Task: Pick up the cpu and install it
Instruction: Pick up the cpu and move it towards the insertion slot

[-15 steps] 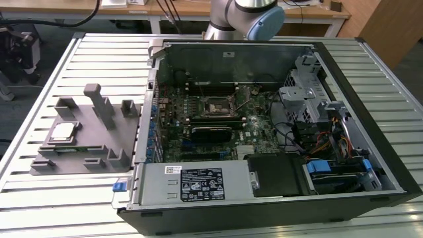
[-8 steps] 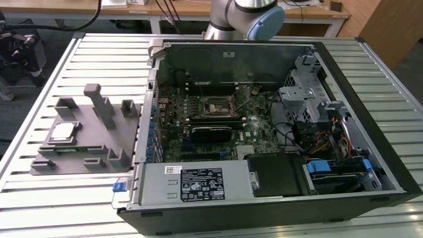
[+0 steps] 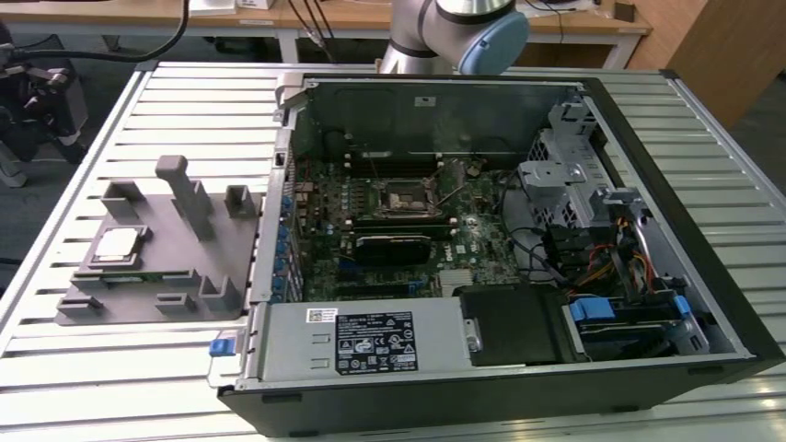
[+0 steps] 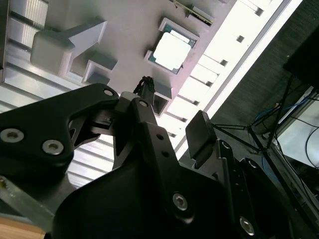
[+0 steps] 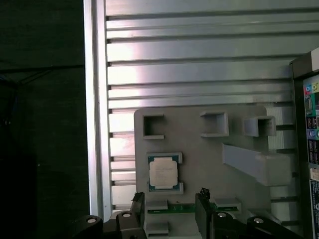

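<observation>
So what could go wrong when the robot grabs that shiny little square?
The cpu sits snugly between raised brackets on the grey tray, so the open gripper might catch them or tilt it. The green memory stick lies right beside it and could get bumped.

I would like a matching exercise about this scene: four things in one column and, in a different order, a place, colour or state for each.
Things: 1 cpu; 2 socket; 3 memory stick; 4 gripper.
Descriptions: A green, long, thin; B open, facing the grey holder; C on the motherboard inside the case; D silvery, in the grey holder's pocket.
Pairs: 1-D; 2-C; 3-A; 4-B.
</observation>
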Controlling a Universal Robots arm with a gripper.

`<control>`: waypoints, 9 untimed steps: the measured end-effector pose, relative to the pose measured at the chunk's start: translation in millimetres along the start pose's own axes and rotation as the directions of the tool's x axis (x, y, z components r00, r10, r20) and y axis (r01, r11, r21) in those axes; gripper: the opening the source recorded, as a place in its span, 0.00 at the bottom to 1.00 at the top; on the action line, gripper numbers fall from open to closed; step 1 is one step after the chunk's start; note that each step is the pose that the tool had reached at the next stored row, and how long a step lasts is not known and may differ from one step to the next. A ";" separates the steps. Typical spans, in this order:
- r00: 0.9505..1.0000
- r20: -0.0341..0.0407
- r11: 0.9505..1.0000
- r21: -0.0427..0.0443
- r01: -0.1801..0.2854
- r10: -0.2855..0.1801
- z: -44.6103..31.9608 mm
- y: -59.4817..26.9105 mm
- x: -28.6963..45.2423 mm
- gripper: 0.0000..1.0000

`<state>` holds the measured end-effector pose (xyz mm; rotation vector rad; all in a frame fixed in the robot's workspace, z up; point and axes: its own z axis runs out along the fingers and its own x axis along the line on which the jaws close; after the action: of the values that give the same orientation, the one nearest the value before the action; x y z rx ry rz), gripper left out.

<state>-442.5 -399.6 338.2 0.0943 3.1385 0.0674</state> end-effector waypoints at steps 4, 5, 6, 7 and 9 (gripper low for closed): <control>1.000 0.000 1.000 0.000 0.000 0.000 2.0 -0.1 0.4 0.53; 1.000 0.000 1.000 0.000 0.000 0.000 2.5 -0.1 0.4 0.53; 1.000 0.000 1.000 0.000 0.000 0.000 3.0 -0.1 0.5 0.53; 1.000 0.000 1.000 0.000 0.000 0.000 3.4 -0.2 0.6 0.53; 1.000 0.000 1.000 0.000 0.000 0.000 4.4 -0.2 0.7 0.53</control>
<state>-443.2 -399.6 333.8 0.0939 3.1386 0.0674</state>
